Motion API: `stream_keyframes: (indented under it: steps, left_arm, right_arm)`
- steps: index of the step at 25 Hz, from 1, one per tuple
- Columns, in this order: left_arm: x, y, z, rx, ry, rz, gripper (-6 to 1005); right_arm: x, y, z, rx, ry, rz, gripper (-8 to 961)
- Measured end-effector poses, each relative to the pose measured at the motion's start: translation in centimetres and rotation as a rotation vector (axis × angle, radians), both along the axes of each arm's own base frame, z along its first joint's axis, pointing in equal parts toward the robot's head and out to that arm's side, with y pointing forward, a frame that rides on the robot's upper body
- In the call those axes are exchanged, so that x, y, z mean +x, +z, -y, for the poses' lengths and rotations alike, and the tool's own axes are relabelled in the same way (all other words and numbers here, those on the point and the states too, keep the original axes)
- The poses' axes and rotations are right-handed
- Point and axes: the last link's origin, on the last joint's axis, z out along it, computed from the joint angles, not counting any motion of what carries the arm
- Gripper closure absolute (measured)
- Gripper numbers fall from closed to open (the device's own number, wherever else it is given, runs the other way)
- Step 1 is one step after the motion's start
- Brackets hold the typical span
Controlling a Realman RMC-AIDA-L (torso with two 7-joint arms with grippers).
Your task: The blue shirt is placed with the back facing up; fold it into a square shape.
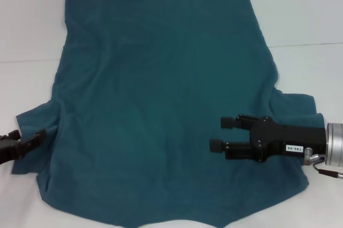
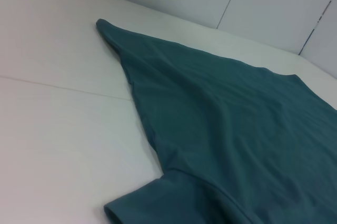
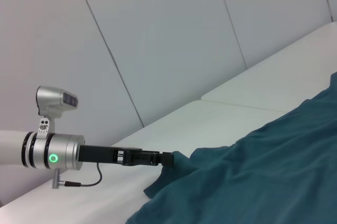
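Large dark teal-blue soft cotton shirt [image 1: 161, 105], plain side up, spread flat on white table [image 1: 300, 14]; left gripper [image 1: 29, 139] open at its sleeve, right gripper [image 1: 221, 134] spread above it.

The blue shirt [image 1: 161, 110] lies spread flat, plain side up, both sleeves out.

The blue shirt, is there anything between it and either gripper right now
Nothing visible. The left gripper sits at the blue shirt's left sleeve edge; the right gripper hovers open over its lower right part.
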Motion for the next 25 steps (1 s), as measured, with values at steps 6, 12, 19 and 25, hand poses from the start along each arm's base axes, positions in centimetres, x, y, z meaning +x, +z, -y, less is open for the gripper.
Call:
stream_keyframes:
  steps: [6, 12, 19, 25]
  left_arm:
    - [0.25, -0.52, 0.05, -0.013, -0.006, 0.002, 143]
    - [0.44, -0.78, -0.13, -0.024, -0.009, -0.01, 184]
    - [0.46, -0.81, -0.32, -0.024, 0.002, -0.012, 319]
    - [0.5, -0.82, -0.35, -0.026, 0.0, -0.013, 524]
  right_arm:
    - [-0.02, 0.1, -0.1, 0.006, -0.001, -0.002, 38]
    - [-0.07, 0.1, -0.16, 0.007, 0.001, -0.001, 38]
    - [0.09, 0.15, -0.04, 0.01, -0.005, -0.004, 39]
    - [0.04, 0.06, 0.01, 0.009, -0.003, -0.006, 38]
